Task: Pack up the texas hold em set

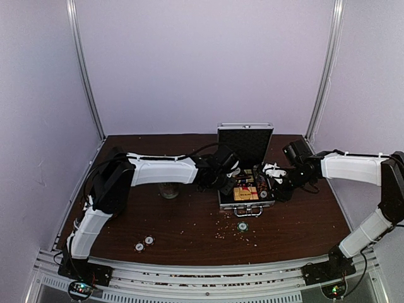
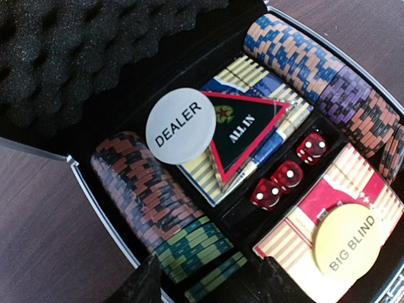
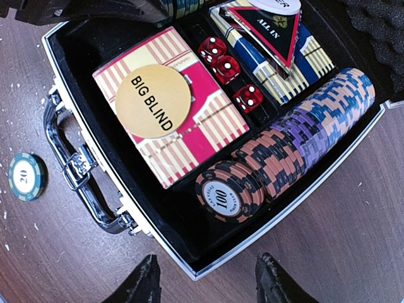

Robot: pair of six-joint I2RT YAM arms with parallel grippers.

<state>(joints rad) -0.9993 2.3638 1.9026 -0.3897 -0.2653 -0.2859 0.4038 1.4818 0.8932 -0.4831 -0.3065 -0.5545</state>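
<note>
dealer button (image 3: 272,4) cropped at edge, loose chips (image 1: 149,240) probably illegible

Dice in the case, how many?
3 red dice, in a row in the case's middle slot between the blue box and red box: one by the purple chips, one central, one by the green chips. Others may be hidden.

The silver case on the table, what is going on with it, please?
The left tool and the right tool hover open and empty over the open case. Chip rows, card boxes, dice and buttons already lie inside. One loose chip lies outside by the handle, and two more chips lie near the front edge of the table, so packing is not finished.
</note>
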